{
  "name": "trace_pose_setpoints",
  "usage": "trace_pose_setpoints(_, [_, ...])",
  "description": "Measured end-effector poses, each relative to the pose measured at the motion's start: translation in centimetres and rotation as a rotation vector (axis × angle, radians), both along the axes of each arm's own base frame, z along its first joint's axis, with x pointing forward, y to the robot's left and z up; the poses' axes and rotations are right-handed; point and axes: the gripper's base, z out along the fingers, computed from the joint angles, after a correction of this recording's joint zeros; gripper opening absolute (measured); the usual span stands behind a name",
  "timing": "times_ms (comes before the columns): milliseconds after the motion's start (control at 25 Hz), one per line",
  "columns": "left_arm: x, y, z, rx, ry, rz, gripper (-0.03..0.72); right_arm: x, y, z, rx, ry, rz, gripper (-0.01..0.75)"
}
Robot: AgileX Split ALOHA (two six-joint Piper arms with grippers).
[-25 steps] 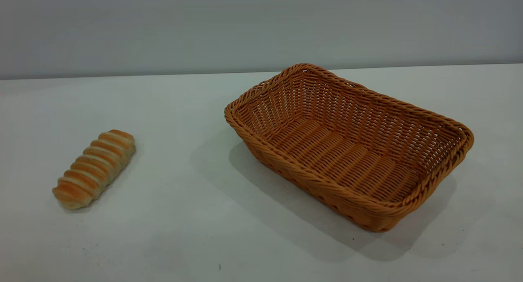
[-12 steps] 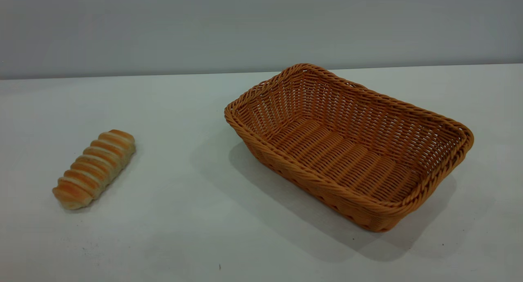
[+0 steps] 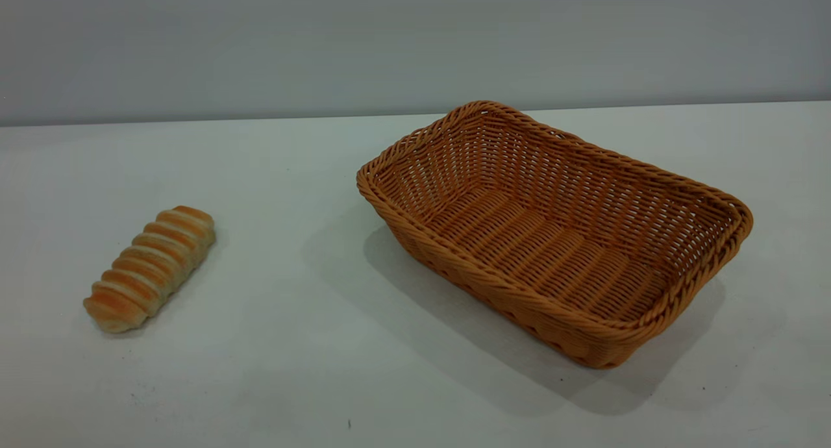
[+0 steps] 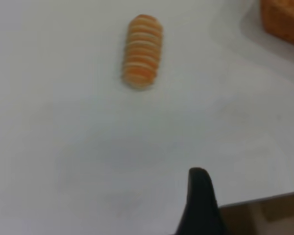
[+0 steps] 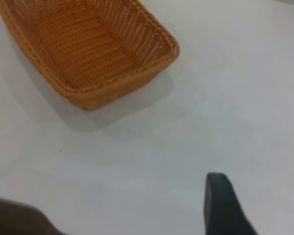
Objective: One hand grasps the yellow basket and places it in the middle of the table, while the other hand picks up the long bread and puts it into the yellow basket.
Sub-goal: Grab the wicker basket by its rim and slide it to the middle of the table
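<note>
No change from a second ago: basket (image 3: 555,234) and bread (image 3: 149,268) lie where they were, so the task looks unstarted. Basket sits empty at 3 o'clock on the desk (image 3: 311,344), bread at 9 o'clock, well apart. In the left wrist view one finger of the left claw (image 4: 200,203) shows, bread (image 4: 142,51) far off at its 11 o'clock. Right claw (image 5: 257,205) has a gap between its fingers, released, with basket (image 5: 88,49) at its 10 o'clock. Left claw's state: open.

Yellow basket (image 3: 555,234) sits upright, empty, right of table (image 3: 292,344) centre. Long bread (image 3: 149,268), ridged, lies diagonally at left, well apart.
</note>
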Motion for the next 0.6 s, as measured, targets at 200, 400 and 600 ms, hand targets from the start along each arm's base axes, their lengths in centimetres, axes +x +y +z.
trace_pose_setpoints(200, [0.4,-0.4,0.7,-0.052,-0.086,-0.016,0.577,0.1,0.1,0.3,0.01,-0.028,0.002,0.401])
trace_pose_setpoints(400, [1.8,-0.3,1.7,-0.084,-0.14,0.009,0.577,2.7,0.5,1.9,0.09,-0.035,0.008,0.401])
trace_pose_setpoints(600, [5.3,-0.1,1.9,-0.096,0.014,0.035,0.577,9.3,1.3,1.6,0.212,0.143,-0.011,0.401])
